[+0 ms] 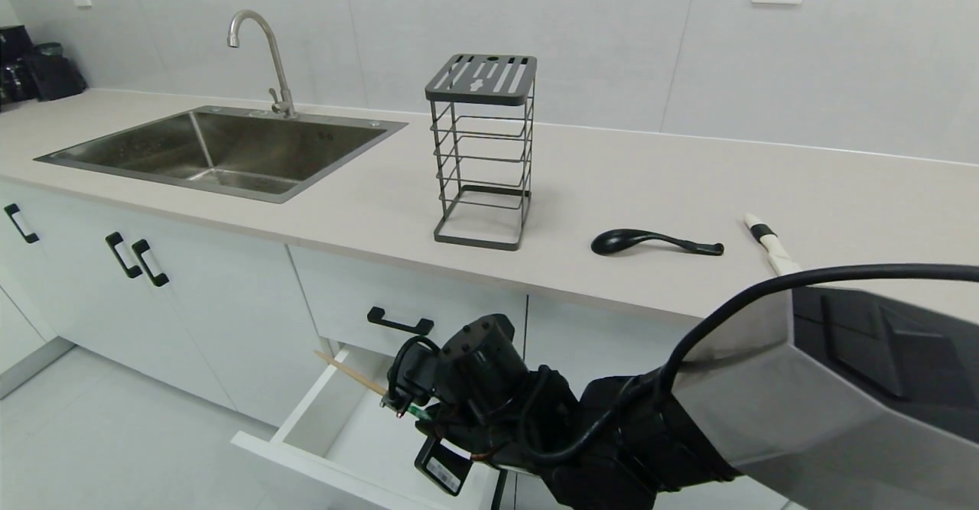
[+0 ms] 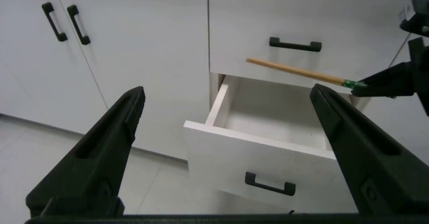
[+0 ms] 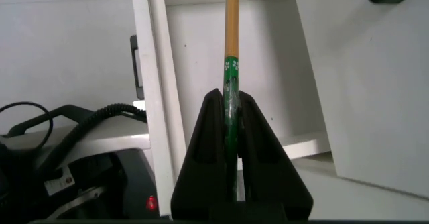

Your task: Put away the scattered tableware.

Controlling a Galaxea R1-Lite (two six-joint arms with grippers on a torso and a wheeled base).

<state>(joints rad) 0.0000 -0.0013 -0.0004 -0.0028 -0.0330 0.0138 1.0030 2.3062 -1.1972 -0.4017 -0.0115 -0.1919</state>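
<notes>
While we hover at the open white drawer [image 1: 302,418], our right gripper [image 3: 231,100] is clenched on the green-painted end of a slender wooden chopstick [image 3: 231,23], which it holds above the drawer. Our left gripper [image 2: 226,93] hangs before the cabinets, fingers spread wide and holding nothing. On the pale countertop [image 1: 650,181] a glossy black spoon [image 1: 650,241] lies near a white, black-banded utensil [image 1: 769,242], possibly a second chopstick. We judge the held chopstick light, stiff and smooth, apt to swivel when pinched at one end; a grip nearer the middle would steady it.
</notes>
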